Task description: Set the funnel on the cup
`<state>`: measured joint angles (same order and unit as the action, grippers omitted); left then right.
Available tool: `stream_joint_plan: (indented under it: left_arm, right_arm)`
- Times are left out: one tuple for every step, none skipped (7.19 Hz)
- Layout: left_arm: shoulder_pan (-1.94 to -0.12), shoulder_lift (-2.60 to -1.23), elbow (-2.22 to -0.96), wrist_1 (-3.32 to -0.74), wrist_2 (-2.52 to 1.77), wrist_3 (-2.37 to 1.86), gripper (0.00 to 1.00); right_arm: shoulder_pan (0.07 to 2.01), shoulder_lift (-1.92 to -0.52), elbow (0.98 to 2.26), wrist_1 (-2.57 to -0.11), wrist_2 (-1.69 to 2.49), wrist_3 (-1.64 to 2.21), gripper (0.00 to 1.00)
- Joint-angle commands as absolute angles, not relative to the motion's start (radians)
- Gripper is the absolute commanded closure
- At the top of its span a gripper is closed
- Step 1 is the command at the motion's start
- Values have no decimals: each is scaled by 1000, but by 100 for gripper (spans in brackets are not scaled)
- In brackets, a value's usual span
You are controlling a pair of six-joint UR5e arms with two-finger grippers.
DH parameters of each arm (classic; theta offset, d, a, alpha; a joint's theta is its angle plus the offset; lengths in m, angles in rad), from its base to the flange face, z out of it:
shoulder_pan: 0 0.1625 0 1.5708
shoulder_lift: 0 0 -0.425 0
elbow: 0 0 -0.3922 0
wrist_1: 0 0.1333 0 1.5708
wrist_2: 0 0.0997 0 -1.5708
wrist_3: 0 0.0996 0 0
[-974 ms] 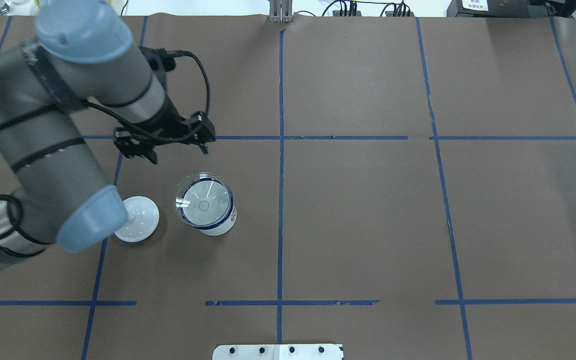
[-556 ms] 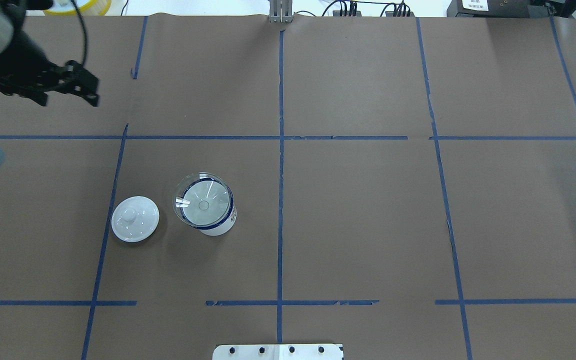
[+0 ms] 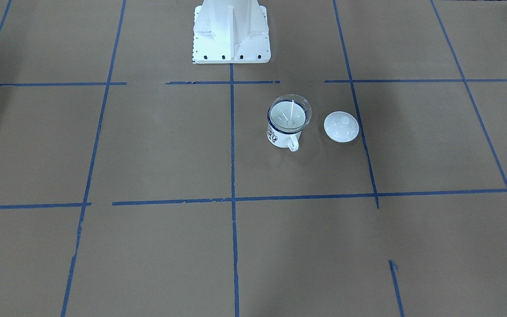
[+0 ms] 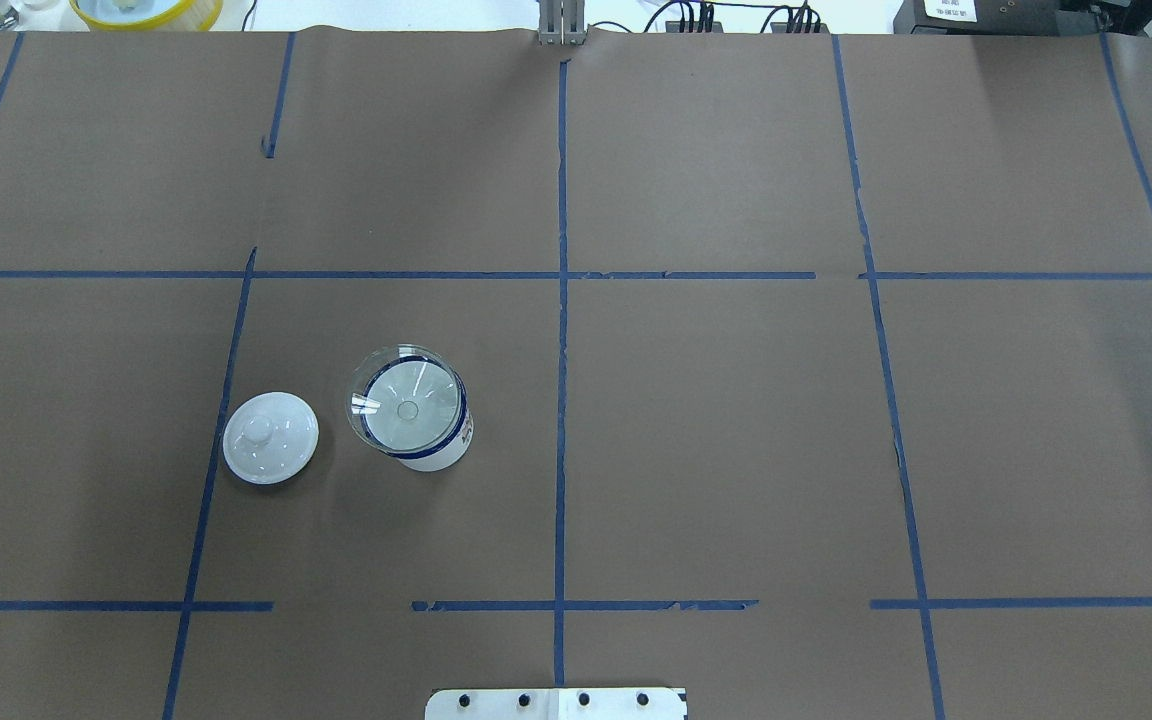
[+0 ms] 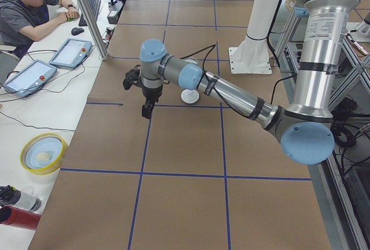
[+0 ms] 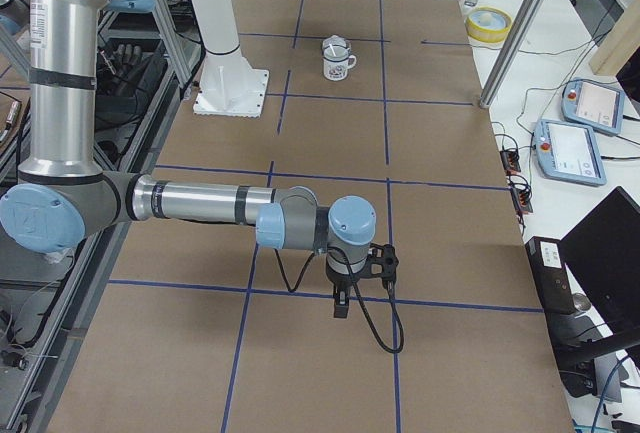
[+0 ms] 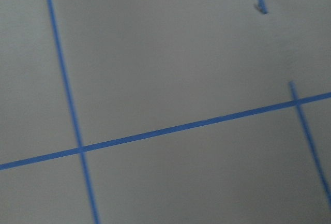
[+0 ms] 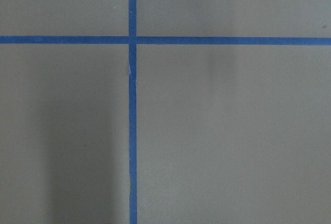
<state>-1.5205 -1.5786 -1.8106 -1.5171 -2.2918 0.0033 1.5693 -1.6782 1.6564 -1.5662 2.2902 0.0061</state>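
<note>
The clear funnel (image 4: 406,398) sits mouth-up in the white mug (image 4: 433,452) with the dark blue rim, left of the table's middle. In the front-facing view the funnel (image 3: 289,112) rests on the mug (image 3: 280,136), whose handle points at the camera. The mug also shows far off in the exterior right view (image 6: 338,63). My left gripper (image 5: 147,111) hangs above the table away from the mug, seen only in the exterior left view. My right gripper (image 6: 340,310) hangs over the table's right end. Both are open.
A round white domed lid (image 4: 271,437) lies just left of the mug, apart from it. The robot's white base plate (image 3: 231,44) stands in front of the mug. A yellow bowl (image 5: 43,153) and operator tablets (image 5: 70,52) lie beyond the table's far edge.
My left arm has pulled back from just behind the mug to the far left and out of the overhead view. The funnel and mug have not moved.
</note>
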Motion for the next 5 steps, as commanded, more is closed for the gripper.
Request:
stream_joint_plan:
  left_arm:
    - [-1592, -1520, -1668, -1523, -2301, 61, 0]
    - [-1601, -1531, -1666, -1520, -2313, 58, 0]
    - [-1605, -1517, -1666, -1522, -2348, 61, 0]
    - [-1605, -1519, -1666, -1516, -2368, 57, 0]
    - [-1605, -1526, -1667, -1509, -2368, 52, 0]
  right_arm:
    - [1569, -1678, 1655, -1566, 2290, 6, 0]
    - [1569, -1678, 1657, -1566, 2290, 6, 0]
    - [1569, -1678, 1655, -1566, 2290, 6, 0]
    - [1569, -1678, 1657, -1566, 2290, 6, 0]
    - [1569, -1678, 1657, -1566, 2290, 6, 0]
